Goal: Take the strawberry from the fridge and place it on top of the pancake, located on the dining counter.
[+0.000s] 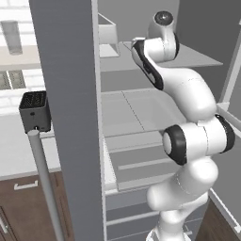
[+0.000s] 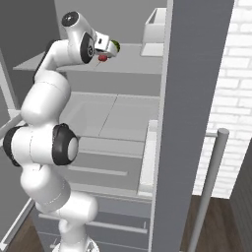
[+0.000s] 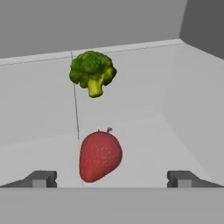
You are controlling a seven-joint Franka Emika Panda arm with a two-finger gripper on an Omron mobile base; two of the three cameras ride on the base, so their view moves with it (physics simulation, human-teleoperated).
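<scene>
Reaching into the open fridge [image 2: 192,98], claw [image 3: 111,178] w/ jaws spread wide, gripping nothing. One strawberry [image 3: 100,155] lies on upper shelf [image 3: 39,109], ahead of the two fingertips [image 3: 41,178] but not touching either. One broccoli floret [image 3: 92,72] sits beyond it, apart, nr back wall. One arm [image 1: 188,99] in frame.

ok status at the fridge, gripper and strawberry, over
Gripper open, fingers wide, still short of the strawberry, not gripping. Strawberry on the upper fridge shelf. Broccoli lies beyond it, not blocking.
</scene>
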